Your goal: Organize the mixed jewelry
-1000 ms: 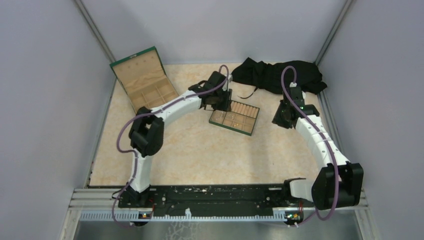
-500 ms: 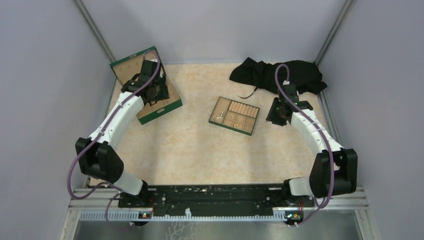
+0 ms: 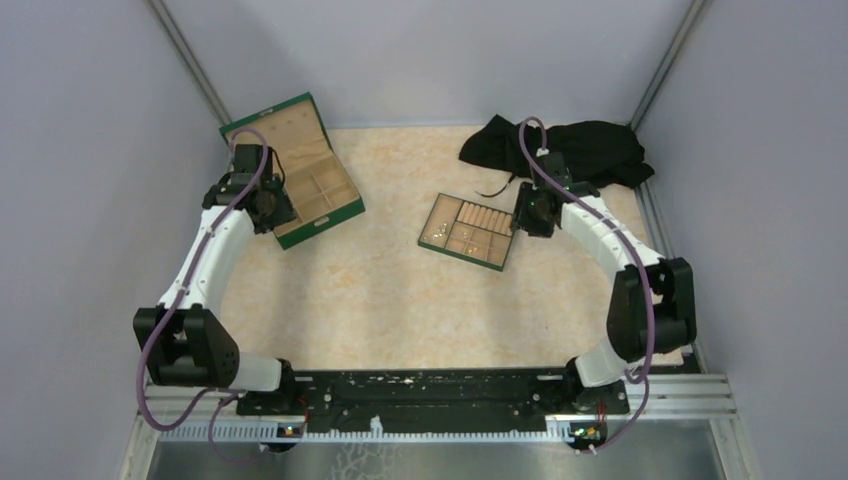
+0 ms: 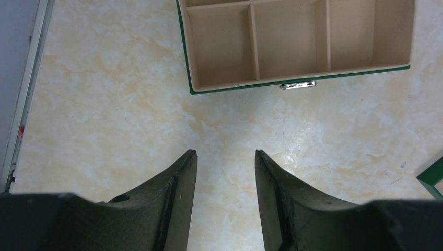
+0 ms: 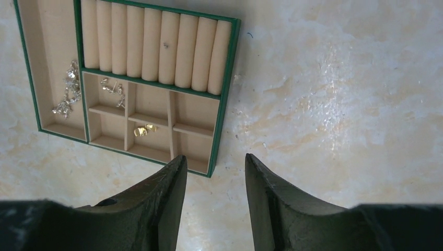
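A cream, marble-patterned tabletop [image 3: 400,300] sits boxed in by plain lavender-grey walls [image 3: 90,150] on its left, far and right sides. Slim metal posts [image 3: 190,60] rise at the tabletop's two far corners, an aluminium rail [image 3: 700,397] runs along its near edge, and soft overhead light leaves a faint sheen on its surface.

No legible text, labels, brand marks or numbers in any of the three views.
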Available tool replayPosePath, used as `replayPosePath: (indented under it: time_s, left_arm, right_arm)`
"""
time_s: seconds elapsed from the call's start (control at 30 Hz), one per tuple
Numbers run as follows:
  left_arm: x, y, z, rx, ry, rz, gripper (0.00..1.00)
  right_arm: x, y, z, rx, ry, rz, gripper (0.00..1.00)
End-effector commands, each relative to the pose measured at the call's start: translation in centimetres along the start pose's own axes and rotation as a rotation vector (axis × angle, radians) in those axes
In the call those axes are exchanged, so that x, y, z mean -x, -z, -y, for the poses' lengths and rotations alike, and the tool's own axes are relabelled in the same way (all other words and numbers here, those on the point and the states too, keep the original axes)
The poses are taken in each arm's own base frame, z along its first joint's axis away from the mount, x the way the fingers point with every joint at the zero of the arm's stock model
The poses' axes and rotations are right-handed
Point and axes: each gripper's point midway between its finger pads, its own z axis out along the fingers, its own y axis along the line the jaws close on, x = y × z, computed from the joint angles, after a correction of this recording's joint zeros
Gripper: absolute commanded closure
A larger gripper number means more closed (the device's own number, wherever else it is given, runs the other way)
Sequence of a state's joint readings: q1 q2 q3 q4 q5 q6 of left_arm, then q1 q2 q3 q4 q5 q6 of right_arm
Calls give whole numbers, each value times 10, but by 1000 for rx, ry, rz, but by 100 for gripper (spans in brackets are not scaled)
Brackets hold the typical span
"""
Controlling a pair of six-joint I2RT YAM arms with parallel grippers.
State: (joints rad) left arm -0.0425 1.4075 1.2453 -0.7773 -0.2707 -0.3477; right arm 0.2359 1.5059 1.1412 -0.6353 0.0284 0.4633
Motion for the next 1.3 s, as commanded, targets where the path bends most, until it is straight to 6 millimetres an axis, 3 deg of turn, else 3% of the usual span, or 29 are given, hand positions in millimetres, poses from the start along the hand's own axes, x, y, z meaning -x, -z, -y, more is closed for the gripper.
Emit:
replayPosePath:
  time_s: [0.0,0.33,0.57,0.73,1.03,1.27]
  left_arm:
    - [7,8,-2,-26,37,26,49]
    - [6,11,-7,-25,42,16,48]
    - [0,4,-30,18,96,5,48]
    - [-6,-12,-41,24,144,-25,47]
    - [-4,-44,-31,-37,197,-45,43]
    - [-8,-64,-31,-24,188,-60,44]
  right_arm:
    - [14,-10,-13,18,4,3,55]
    - [-11,-53,-13,-14,-31,-71,54]
    - [-19,-72,-14,-44,-45,-88,56]
    - [-34,-86,-9,-92,-56,-127,61]
    - [-33,-79,0,-141,-67,-101,100]
    - [-27,-48,7,-148,-50,-45,100]
